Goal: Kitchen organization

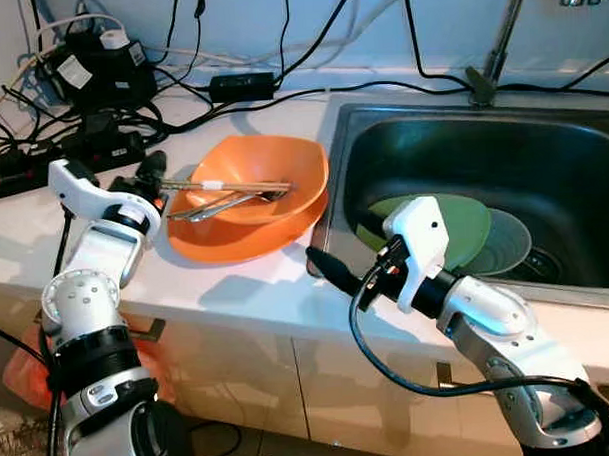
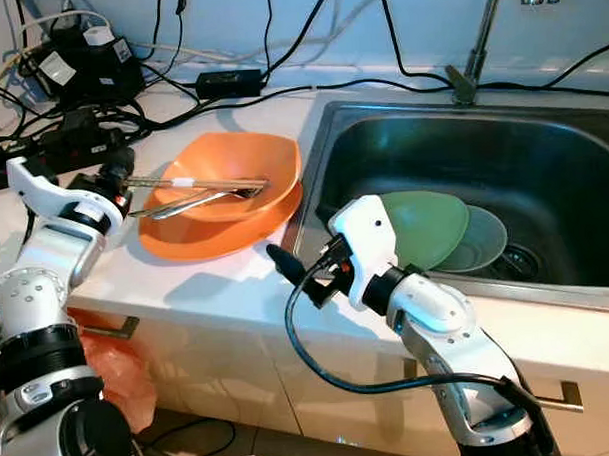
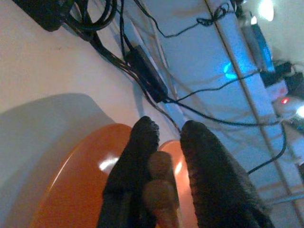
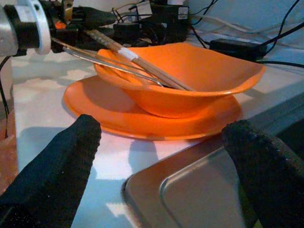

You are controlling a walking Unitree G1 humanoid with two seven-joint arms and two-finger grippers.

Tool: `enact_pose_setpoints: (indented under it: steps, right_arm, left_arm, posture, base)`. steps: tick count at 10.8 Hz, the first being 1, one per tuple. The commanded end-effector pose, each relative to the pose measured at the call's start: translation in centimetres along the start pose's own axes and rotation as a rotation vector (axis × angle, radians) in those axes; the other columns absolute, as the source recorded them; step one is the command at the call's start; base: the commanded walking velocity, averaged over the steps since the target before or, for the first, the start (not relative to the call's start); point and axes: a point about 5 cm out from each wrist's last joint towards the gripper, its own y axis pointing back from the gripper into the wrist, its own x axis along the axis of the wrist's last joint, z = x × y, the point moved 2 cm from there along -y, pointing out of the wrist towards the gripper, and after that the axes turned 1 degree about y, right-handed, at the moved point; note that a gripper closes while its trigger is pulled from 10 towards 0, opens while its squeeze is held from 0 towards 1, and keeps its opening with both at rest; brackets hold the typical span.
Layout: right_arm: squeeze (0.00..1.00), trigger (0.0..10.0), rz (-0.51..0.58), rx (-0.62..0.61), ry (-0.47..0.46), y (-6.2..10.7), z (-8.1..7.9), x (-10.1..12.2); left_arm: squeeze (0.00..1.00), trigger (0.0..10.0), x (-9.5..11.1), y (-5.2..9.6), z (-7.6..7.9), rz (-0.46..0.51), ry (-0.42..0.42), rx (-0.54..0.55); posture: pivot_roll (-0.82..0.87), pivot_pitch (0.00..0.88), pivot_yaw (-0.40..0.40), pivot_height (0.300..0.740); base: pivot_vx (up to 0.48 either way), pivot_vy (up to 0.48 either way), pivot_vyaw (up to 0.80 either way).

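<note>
Both arms: silver-grey metal segments with rounded joints, white plastic housings at the wrists, black collars between sections. Left arm (image 1: 92,295) has a ring of small screws on its round joint cap. Right arm (image 1: 488,327) carries a thick black cable looping under the wrist. Pincer fingers (image 4: 57,166) black, rough-textured rubber.

Left hand (image 3: 164,156) fingers pinched together; right hand (image 4: 166,156) fingers spread wide.
</note>
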Motion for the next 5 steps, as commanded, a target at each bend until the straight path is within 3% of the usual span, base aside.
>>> enact_pose_setpoints:
  steps: [1, 5]
  right_arm:
    - [0.00, 10.0, 0.014, 0.020, 0.008, -0.1, -0.5, 0.4]
    - [0.00, 10.0, 0.010, 0.023, 0.024, -0.3, -0.6, 0.2]
  left_arm:
    - [0.00, 0.0, 0.4, -0.1, 0.2, 0.014, 0.030, 0.007]
    - [0.00, 0.0, 1.2, -0.3, 1.5, 0.048, 0.127, -0.051]
  posture:
    - [0.06, 0.059, 0.109, 0.740]
    - [0.07, 0.054, 0.112, 0.740]
  base:
    - [0.000, 0.000, 0.00]
    - [0.000, 0.000, 0.00]
